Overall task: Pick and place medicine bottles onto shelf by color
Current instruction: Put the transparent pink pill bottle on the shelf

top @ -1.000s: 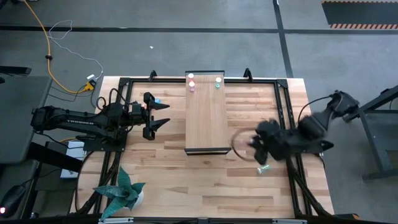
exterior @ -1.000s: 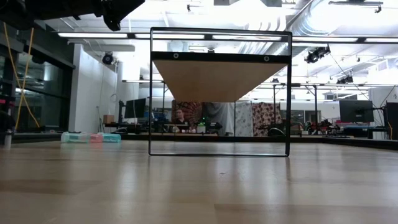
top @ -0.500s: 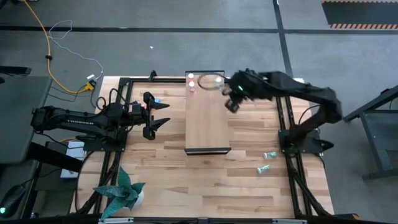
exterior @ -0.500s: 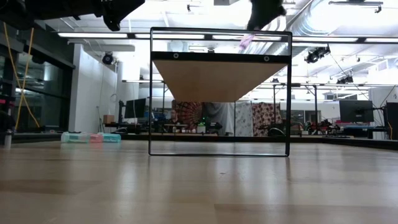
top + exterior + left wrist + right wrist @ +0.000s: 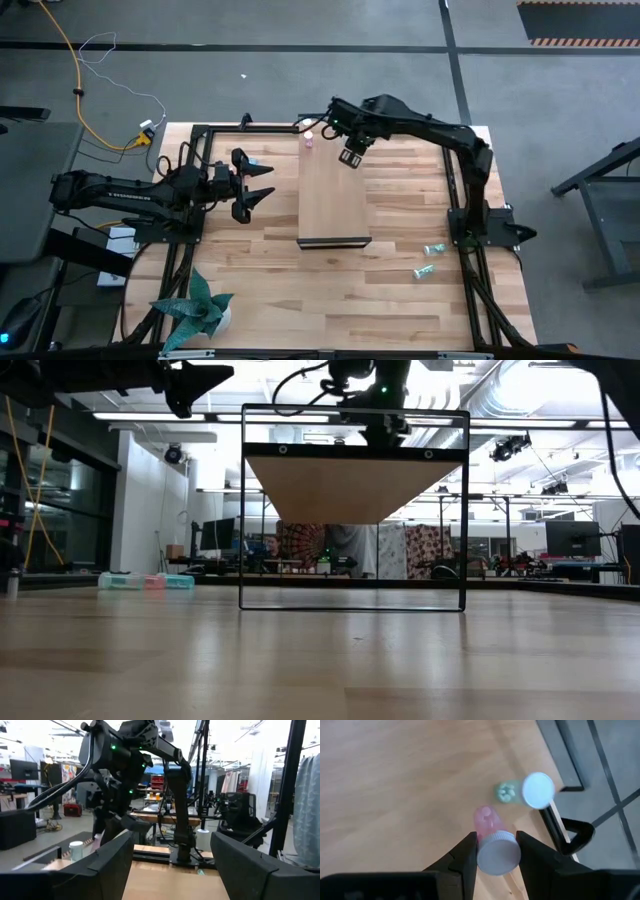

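The right gripper [image 5: 496, 851] is clamped on a pink bottle [image 5: 490, 837] over the shelf's [image 5: 333, 195] far end, beside a green bottle [image 5: 527, 791] at the far right corner. It looks like the placing step; next, lowering near the pink bottle [image 5: 309, 141] already standing there. The left gripper [image 5: 262, 184] waits partly open off the shelf's left edge.

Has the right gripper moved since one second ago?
Yes. The right gripper, shut on a pink bottle, went from the table's right side near the shelf's near end to over its far end.
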Controlling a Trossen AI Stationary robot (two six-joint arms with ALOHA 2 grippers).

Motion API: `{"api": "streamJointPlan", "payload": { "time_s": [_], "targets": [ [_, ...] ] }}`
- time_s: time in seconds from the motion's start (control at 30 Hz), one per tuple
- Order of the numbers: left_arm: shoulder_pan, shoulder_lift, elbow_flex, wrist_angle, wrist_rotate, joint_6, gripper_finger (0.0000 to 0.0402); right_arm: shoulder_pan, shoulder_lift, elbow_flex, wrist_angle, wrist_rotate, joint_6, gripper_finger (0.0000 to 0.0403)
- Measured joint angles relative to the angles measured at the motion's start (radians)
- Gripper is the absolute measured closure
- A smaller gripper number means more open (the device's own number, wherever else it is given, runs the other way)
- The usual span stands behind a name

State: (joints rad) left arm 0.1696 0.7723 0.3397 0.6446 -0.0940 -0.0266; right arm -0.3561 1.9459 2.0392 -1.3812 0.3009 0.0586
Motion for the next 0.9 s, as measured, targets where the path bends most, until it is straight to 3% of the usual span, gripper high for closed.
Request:
{"api": "streamJointPlan", "payload": {
  "time_s": [0.33, 0.6, 0.9],
  "targets": [
    [0.000, 0.000, 0.000, -0.052, 0.001, -0.107, 0.0147, 0.003, 0.018, 0.010, 0.000, -0.007, -0.014, 0.0290],
    [0.000, 0.000, 0.000, -0.065, 0.063, -0.158, 0.0147, 0.003, 0.018, 0.008, -0.029, -0.161, -0.026, 0.0290],
    [0.000, 0.000, 0.000, -0.065, 0.085, -0.156, 0.0147, -0.006, 0.018, 0.008, -0.019, -0.112, -0.041, 0.0290]
  ]
}}
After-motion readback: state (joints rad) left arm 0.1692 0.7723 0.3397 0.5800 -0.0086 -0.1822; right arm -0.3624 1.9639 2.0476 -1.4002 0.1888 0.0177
